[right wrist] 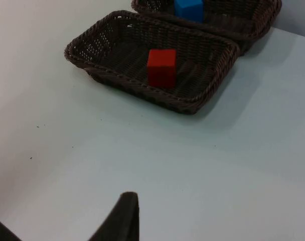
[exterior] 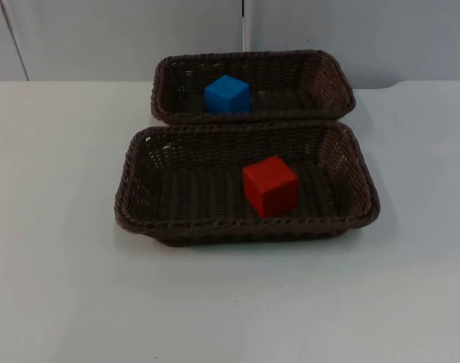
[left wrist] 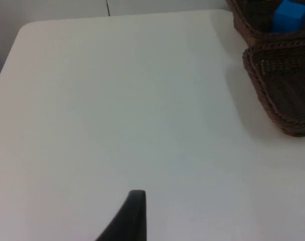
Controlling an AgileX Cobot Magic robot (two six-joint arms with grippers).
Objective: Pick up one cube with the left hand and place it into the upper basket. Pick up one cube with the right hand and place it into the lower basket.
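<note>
A blue cube (exterior: pixel 228 94) lies in the upper brown wicker basket (exterior: pixel 249 55), left of its middle. A red cube (exterior: pixel 270 186) rests in the lower basket (exterior: pixel 245 228), right of its middle. The two baskets touch along their long sides. My left gripper (left wrist: pixel 135 216) hangs over bare table, well away from the baskets' ends (left wrist: pixel 278 100), with the blue cube (left wrist: pixel 290 16) far off. My right gripper (right wrist: pixel 123 218) hangs over bare table, a good way from the lower basket (right wrist: pixel 142 91) and the red cube (right wrist: pixel 161 67). Both arms wait.
The white table (exterior: pixel 71 287) runs wide around both baskets and ends at the grey partition wall (exterior: pixel 124 38) just behind the upper basket. Its rounded far corner (left wrist: pixel 27 30) is visible in the left wrist view.
</note>
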